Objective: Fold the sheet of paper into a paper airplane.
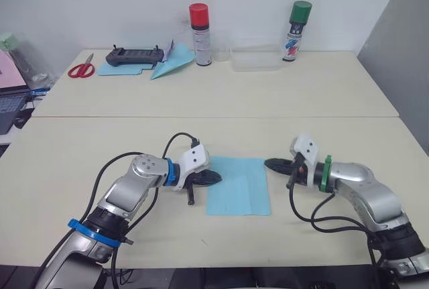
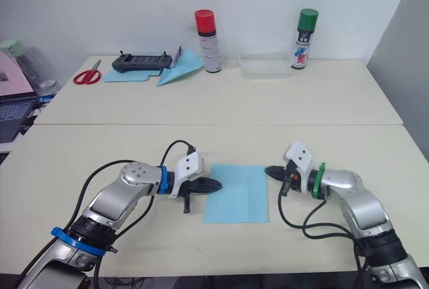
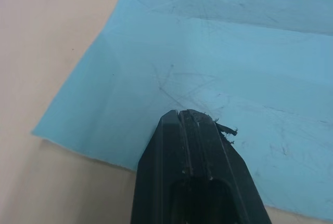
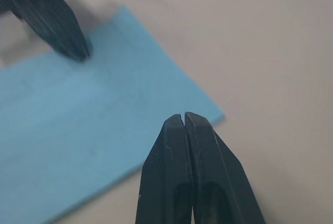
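The sheet of paper (image 1: 238, 186) lies flat on the near table between my arms, a light-blue rectangle with faint crease lines (image 3: 208, 78). My left gripper (image 1: 216, 178) is shut, and its tips rest over the sheet's left edge; the same gripper (image 3: 188, 114) sits on the paper in the left wrist view. At the sheet's far right corner my right gripper (image 1: 268, 164) is also shut, its tips (image 4: 184, 116) just above that corner. Neither gripper holds the paper.
On the far table stand a red-capped spray can (image 1: 200, 35), a green-capped spray can (image 1: 297, 31) and a clear plastic box (image 1: 256, 59). Red scissors (image 1: 81, 68), a black controller (image 1: 136, 55), another light-blue dart (image 1: 172, 63) and a flat blue sheet (image 1: 120, 69) lie at the back left.
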You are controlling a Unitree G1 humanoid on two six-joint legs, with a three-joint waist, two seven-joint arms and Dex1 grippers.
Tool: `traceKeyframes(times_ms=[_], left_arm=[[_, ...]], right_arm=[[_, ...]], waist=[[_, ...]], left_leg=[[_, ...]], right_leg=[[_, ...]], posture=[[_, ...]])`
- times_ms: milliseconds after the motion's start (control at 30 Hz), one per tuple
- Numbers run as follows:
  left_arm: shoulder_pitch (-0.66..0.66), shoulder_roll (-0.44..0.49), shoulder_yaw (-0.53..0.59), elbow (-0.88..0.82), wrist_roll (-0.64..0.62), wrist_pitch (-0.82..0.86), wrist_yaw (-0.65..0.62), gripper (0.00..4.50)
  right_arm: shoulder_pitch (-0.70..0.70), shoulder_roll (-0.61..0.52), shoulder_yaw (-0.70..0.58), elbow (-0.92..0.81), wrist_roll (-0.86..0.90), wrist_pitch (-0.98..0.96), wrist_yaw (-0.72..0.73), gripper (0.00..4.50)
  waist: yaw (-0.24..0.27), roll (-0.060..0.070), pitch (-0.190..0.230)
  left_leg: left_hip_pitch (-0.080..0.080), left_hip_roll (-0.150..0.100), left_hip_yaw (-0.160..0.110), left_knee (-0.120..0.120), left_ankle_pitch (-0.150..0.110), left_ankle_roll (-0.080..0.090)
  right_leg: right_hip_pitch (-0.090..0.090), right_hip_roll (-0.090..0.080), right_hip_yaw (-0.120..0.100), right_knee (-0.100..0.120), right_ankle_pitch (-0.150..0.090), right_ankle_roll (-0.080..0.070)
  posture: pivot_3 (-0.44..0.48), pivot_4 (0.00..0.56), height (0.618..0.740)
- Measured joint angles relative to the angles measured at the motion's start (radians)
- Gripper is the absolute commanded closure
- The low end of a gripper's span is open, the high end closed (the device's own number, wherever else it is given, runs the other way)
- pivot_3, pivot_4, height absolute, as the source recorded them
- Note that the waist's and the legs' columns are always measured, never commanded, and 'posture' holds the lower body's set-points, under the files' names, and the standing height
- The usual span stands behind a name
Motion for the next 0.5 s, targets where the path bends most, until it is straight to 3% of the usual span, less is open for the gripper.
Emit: traceKeyframes(times_ms=[133,367,500], left_arm=[[-0.008,0.0,-0.005,0.003,0.0,0.0,-0.007,4.5],[-0.014,0.0,-0.005,0.007,0.001,0.004,-0.013,4.5],[-0.026,-0.008,0.001,-0.023,-0.005,0.071,-0.004,4.5]], right_arm=[[-0.023,0.073,0.013,-0.025,0.012,-0.003,-0.014,4.44],[0.041,0.069,0.169,-0.01,-0.103,-0.027,-0.007,4.44],[0.057,0.07,0.194,0.009,-0.144,-0.038,-0.014,4.44]], waist=[[0.001,0.0,0.0],[0.002,0.0,0.0],[0.002,0.0,0.001]], left_leg=[[0.0,0.0,0.0,0.0,0.0,0.0],[0.0,0.0,0.0,-0.001,0.0,0.0],[-0.001,0.0,0.0,-0.001,0.0,0.0]], right_leg=[[0.0,0.0,0.0,-0.001,0.0,0.0],[-0.001,0.0,0.0,0.0,0.0,0.0],[-0.001,0.0,0.0,0.0,0.0,-0.001]], posture=[[0.0,0.15,0.74],[0.0,0.15,0.74],[0.0,0.15,0.74]])
